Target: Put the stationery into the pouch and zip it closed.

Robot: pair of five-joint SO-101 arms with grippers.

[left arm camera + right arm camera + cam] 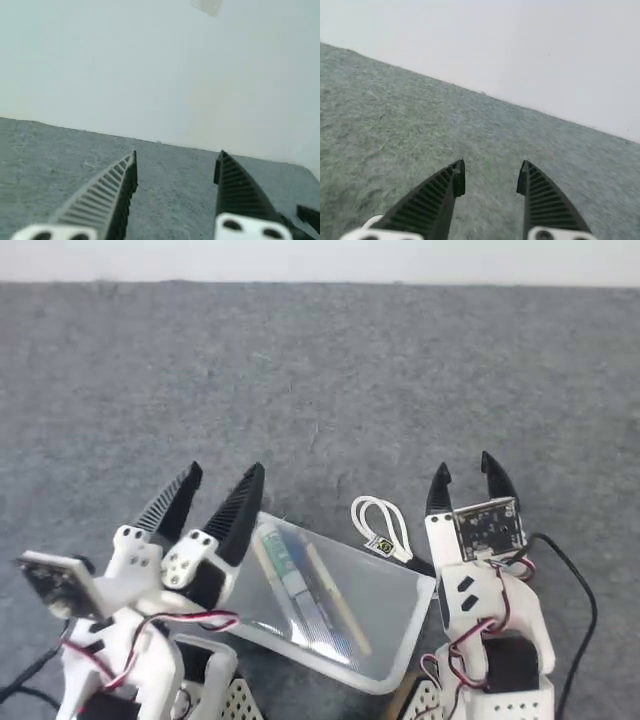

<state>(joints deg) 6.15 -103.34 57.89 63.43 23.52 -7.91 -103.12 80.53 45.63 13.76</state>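
Clear plastic pouch (388, 608), seemingly holding pens (292, 582), lies between left pincer (227, 472) and right pincer (465, 466), both spread apart, empty.

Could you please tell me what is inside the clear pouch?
The clear pouch holds a tan pencil and pale pens side by side. The left gripper base covers one corner, so anything there is hidden.
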